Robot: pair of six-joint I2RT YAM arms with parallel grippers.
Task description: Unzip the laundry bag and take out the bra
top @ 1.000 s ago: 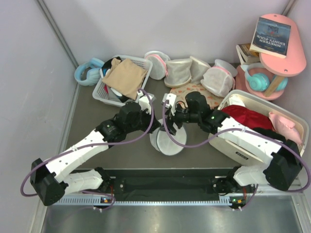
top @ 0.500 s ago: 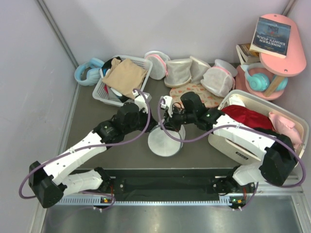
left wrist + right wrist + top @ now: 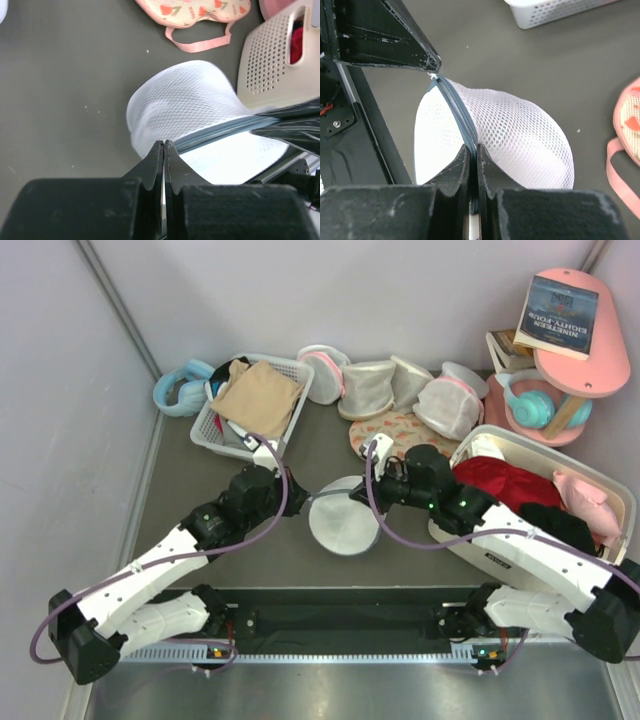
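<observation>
The laundry bag [image 3: 343, 523], a round white mesh dome with a grey zipper rim [image 3: 454, 107], is held up on edge between both grippers over the dark table. My left gripper [image 3: 164, 143] is shut on the bag's edge at its left end [image 3: 305, 503]. My right gripper [image 3: 472, 148] is shut on the zipper rim, at the bag's right side in the top view [image 3: 355, 495]. In the right wrist view the left gripper's dark fingers [image 3: 405, 42] reach the rim's far end. The bra is hidden; only white mesh [image 3: 185, 102] shows.
A white slatted basket [image 3: 215, 430] with tan cloth stands at the back left, blue headphones [image 3: 180, 388] beside it. Mesh bags with pink trim [image 3: 400, 385] and a flowered pouch [image 3: 400, 430] lie behind. A white bin [image 3: 480, 545] with a red garment is at the right.
My right gripper has shut on the zipper rim. The left arm has drawn back to the left and the right arm to the right, with the bag now stretched between them.
</observation>
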